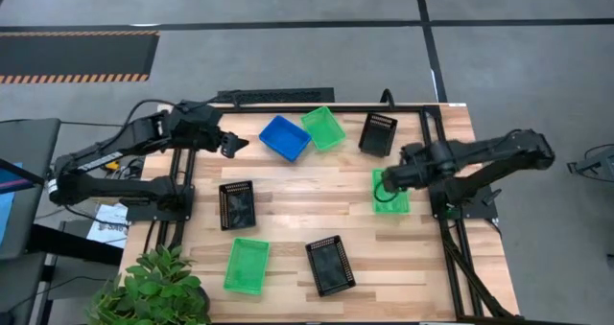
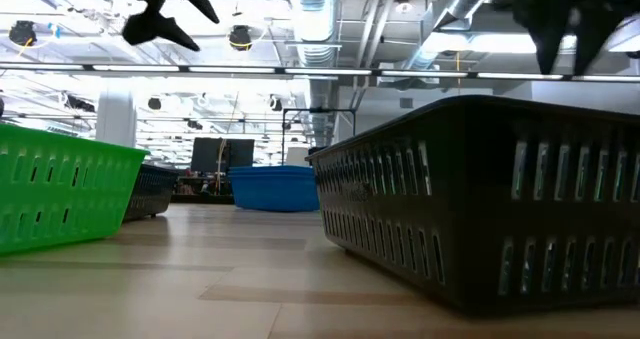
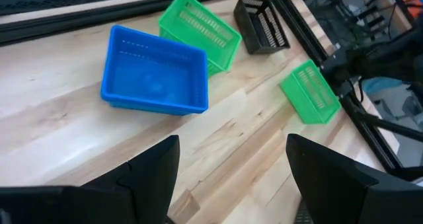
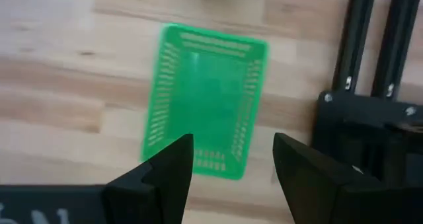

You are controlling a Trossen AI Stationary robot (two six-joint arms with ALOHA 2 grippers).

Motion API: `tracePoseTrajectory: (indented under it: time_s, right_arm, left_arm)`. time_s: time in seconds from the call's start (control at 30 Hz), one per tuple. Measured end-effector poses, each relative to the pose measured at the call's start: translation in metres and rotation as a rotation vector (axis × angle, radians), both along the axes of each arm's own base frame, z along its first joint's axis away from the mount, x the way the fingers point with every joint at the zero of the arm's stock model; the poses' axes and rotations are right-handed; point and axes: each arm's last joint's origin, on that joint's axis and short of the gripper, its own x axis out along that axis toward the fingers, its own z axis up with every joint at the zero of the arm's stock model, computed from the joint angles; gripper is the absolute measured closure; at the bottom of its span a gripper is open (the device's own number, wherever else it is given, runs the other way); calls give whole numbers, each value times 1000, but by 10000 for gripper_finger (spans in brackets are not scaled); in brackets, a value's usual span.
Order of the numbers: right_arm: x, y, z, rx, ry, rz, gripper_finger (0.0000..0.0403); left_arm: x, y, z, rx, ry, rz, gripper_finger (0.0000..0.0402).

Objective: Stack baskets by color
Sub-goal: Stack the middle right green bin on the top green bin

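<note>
Your right gripper hangs with its fingers partly open and empty over the green basket by the table's right edge. Centre over one short wall, drop straight, and close on the rim only. The other green baskets sit at the back edge and front edge. Your left gripper waits partly open near the blue basket.
</note>
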Motion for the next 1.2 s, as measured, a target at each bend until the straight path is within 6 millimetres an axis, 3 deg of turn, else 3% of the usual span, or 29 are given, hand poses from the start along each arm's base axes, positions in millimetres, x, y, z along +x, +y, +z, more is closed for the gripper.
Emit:
tracePoseTrajectory:
  time_s: [0.33,0.53,0.73,1.03,1.2]
  right_arm:
    - [-18,6,-83,88,1,-103,172]
    - [-20,-3,-116,104,-18,-131,174]
    - [-22,-9,-129,106,-25,-158,224]
    - [-21,-9,-130,135,-42,-161,381]
    - [-10,-6,-123,193,-120,-158,383]
  left_arm:
    - [27,9,-10,-24,14,-67,136]
    - [30,10,-12,-29,19,-69,136]
    - [29,10,-12,-30,23,-69,136]
    - [29,10,-13,-35,27,-71,136]
    - [29,9,-13,-61,15,-106,136]
